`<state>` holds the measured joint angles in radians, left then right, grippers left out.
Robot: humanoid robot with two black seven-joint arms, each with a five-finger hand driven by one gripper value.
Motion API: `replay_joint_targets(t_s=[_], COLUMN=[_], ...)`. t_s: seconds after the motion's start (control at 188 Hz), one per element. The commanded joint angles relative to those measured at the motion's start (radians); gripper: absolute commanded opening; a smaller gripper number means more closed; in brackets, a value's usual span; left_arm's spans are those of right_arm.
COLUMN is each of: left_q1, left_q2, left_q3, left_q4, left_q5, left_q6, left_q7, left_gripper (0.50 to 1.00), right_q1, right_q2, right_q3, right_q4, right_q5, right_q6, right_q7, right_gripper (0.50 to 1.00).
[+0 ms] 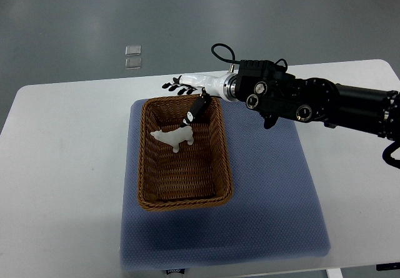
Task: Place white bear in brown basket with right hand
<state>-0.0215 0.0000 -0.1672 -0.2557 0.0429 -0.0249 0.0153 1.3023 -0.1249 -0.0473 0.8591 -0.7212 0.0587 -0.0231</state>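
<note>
Just below the right hand's (190, 94) lowered black finger (195, 110), the white bear (173, 138) lay inside the brown basket (218, 153), in the half of it nearest that hand. The bear rested on the woven floor, its snout right at the left wall, with its head end pointing away from the arm. The fingertip came down close to the bear's back; whether it touched could not be told. The remaining fingers were fanned out past the basket's far rim, spread and closed around nothing, so the bear sat free of any grasp. Behind the hand, the white wrist joined a bulky black forearm (312, 100) that reached in from the right edge. Under the basket lay a blue mat (269, 197), which stretched well beyond the hand toward the camera, and under that a white table (62, 165).
</note>
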Motion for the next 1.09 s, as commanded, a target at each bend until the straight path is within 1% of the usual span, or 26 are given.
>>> replay_joint_targets(t_s=[0.0, 0.048, 0.138, 0.149, 0.255, 0.309, 0.362, 0.399, 0.441, 0.484, 0.537, 0.606, 0.691, 0.75, 0.787, 0.862, 0.926, 1.08], left_q1=[0.000, 0.000, 0.000, 0.000, 0.000, 0.000, 0.000, 0.000, 0.000, 0.000, 0.000, 0.000, 0.000, 0.000, 0.000, 0.000, 0.000, 0.000], left_q2=[0.000, 0.000, 0.000, 0.000, 0.000, 0.000, 0.000, 0.000, 0.000, 0.000, 0.000, 0.000, 0.000, 0.000, 0.000, 0.000, 0.000, 0.000], left_q3=[0.000, 0.000, 0.000, 0.000, 0.000, 0.000, 0.000, 0.000, 0.000, 0.000, 0.000, 0.000, 0.000, 0.000, 0.000, 0.000, 0.000, 0.000], left_q4=[-0.004, -0.005, -0.005, -0.005, -0.005, -0.005, -0.005, -0.005, -0.005, -0.007, -0.007, -0.007, -0.007, -0.007, -0.007, -0.007, -0.007, -0.007], left_q5=[0.000, 0.000, 0.000, 0.000, 0.000, 0.000, 0.000, 0.000, 0.000, 0.000, 0.000, 0.000, 0.000, 0.000, 0.000, 0.000, 0.000, 0.000], left_q6=[0.000, 0.000, -0.001, -0.001, -0.001, 0.000, 0.000, 0.000, -0.001, -0.001, -0.001, -0.001, -0.001, -0.001, -0.001, -0.001, -0.001, -0.001], left_q7=[0.000, 0.000, 0.000, 0.000, 0.000, 0.000, 0.000, 0.000, 0.000, 0.000, 0.000, 0.000, 0.000, 0.000, 0.000, 0.000, 0.000, 0.000], left_gripper=[1.000, 1.000, 1.000, 1.000, 1.000, 1.000, 1.000, 1.000, 1.000, 1.000, 1.000, 1.000, 1.000, 1.000, 1.000, 1.000, 1.000, 1.000], right_q1=[-0.018, -0.044, -0.156, -0.156, -0.308, -0.387, -0.449, -0.489, -0.528, -0.567, -0.603, -0.624, -0.630, -0.630, -0.629, -0.627, -0.627, -0.627], right_q2=[-0.053, -0.071, -0.099, -0.099, -0.082, -0.081, -0.070, -0.041, -0.007, 0.025, 0.048, 0.057, 0.076, 0.091, 0.099, 0.105, 0.105, 0.105], right_q3=[0.118, 0.184, 0.375, 0.376, 0.643, 0.756, 0.857, 0.935, 1.009, 1.075, 1.136, 1.178, 1.186, 1.187, 1.189, 1.190, 1.190, 1.192], right_q4=[0.003, 0.003, 0.001, 0.001, -0.002, -0.003, -0.003, -0.005, -0.014, -0.015, -0.017, -0.022, -0.052, -0.086, -0.109, -0.143, -0.169, -0.186], right_q5=[0.000, 0.000, 0.002, 0.002, 0.006, 0.008, 0.009, 0.022, 0.054, 0.104, 0.178, 0.281, 0.416, 0.494, 0.528, 0.548, 0.548, 0.551], right_q6=[-0.003, -0.005, -0.007, -0.007, -0.007, -0.007, -0.007, -0.005, -0.007, -0.003, 0.004, 0.006, 0.012, 0.036, 0.066, 0.118, 0.145, 0.153], right_q7=[0.002, 0.002, 0.003, 0.003, 0.025, 0.057, 0.109, 0.158, 0.199, 0.230, 0.249, 0.249, 0.249, 0.249, 0.250, 0.250, 0.250, 0.250], right_gripper=[0.909, 0.909, 0.909, 0.909, 0.909, 0.911, 0.911, 0.911, 0.911, 0.913, 0.923, 0.924, 0.924, 0.924, 0.924, 0.924, 0.924, 0.924])
